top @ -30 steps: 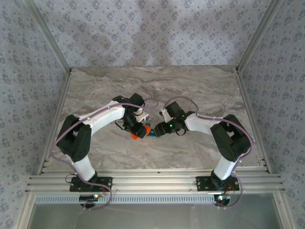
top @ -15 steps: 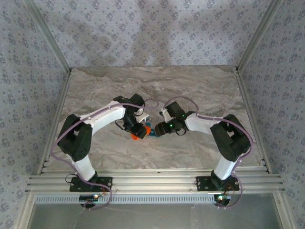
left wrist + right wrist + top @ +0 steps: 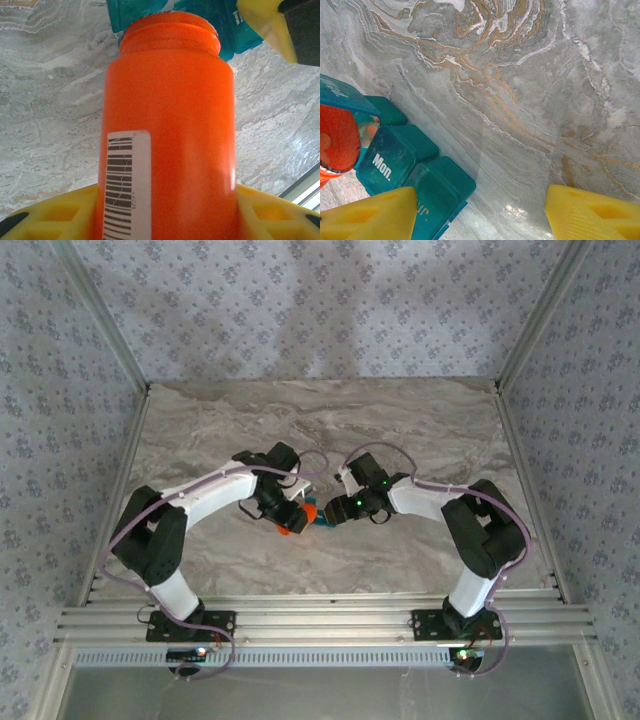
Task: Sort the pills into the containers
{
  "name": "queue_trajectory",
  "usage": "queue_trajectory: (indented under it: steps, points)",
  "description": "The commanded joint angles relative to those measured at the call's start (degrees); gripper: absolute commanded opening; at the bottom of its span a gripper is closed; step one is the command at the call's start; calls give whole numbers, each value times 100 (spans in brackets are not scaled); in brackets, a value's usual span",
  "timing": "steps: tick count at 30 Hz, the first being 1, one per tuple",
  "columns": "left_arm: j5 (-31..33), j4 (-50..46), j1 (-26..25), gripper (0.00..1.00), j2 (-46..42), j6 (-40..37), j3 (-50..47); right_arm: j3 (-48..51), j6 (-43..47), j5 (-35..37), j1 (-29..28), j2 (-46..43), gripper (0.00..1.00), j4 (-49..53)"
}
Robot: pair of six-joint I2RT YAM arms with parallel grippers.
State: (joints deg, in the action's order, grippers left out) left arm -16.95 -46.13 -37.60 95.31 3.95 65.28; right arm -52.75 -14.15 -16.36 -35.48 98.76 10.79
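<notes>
— What has the left hand (image 3: 290,512) got hold of?

— An orange bottle (image 3: 167,125). It is a smooth, glossy plastic cylinder with a stepped neck, and a white barcode label (image 3: 125,185) runs down its side. The yellow fingers (image 3: 40,217), moulded with hollow pockets, are closed against its body on both sides.

— And the containers?

— The containers (image 3: 395,160) lie on the surface (image 3: 520,75). From above they are near the middle, a little toward 6 o'clock, and they sit at 3 o'clock of the bottle. They form one translucent teal strip of square compartments with rounded corners. One flat lid reads "Mon." in white. The compartment nearest the bottle has its lid (image 3: 342,95) standing up, and the bottle's mouth is tipped right over that opening.

— Is the right hand (image 3: 480,215) gripping anything?

— No, it is spread wide and empty. In its own camera one yellow wedge-shaped finger (image 3: 370,215) sits at 7 o'clock, over the end of the strip. I cannot tell whether it touches. The other finger is at 5 o'clock, above bare stone.

— What is the surface like?

— It looks like polished marble, grey with tan and white veins, and there is a soft sheen where the light falls.

— How do the arms come in?

— From above, the left arm (image 3: 200,495) curves in from 8 o'clock and the right arm (image 3: 430,498) from 4 o'clock. Both have white shells and black joints. The two hands nearly meet over the strip.
</notes>
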Motion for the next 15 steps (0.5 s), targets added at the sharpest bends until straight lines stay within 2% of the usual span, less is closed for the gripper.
queue_trajectory:
  steps: [1,15]
  points:
    - [16,242,4,0,-215,152,-298,112,-69,133,7,399,71,31]
    - [130,1667,-178,0,-782,553,-1273,116,-83,98,2,390,71,29]
